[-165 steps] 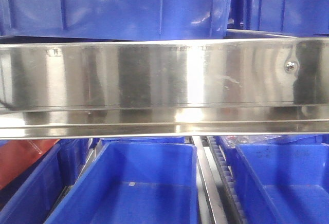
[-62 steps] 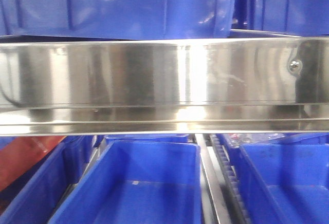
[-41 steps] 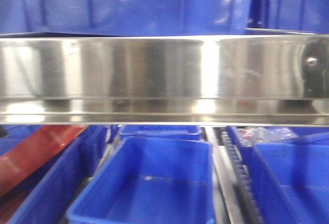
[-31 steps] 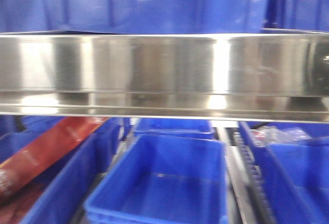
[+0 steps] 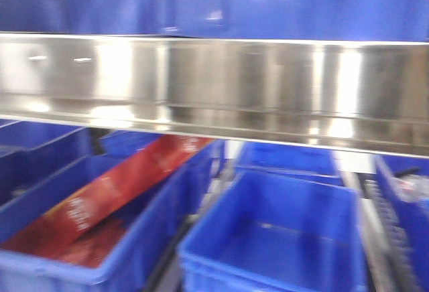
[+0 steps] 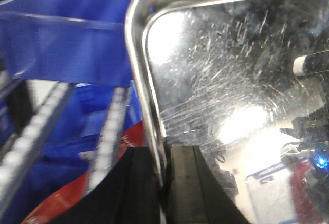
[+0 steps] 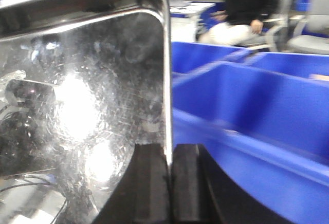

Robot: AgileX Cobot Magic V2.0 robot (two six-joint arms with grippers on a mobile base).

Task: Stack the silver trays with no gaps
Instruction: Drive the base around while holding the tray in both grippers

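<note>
Left tool [image 6: 163,179] clenched on the left rim of a shallow, scratched stainless-steel tray [image 6: 231,80]. Right tool [image 7: 169,179] clenched on the right rim. Tray is held off any surface, with blue plastic bins [image 5: 281,238] alongside. Polished steel shelf rail [image 5: 214,84] spans the front view, blurred. Red packet [image 5: 100,198] lies in the left bin. Seated person [image 7: 247,8] in the background.

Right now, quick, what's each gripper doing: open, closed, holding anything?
Left gripper: closed on the rim of a silver tray.
Right gripper: closed on the rim of a silver tray too.
</note>
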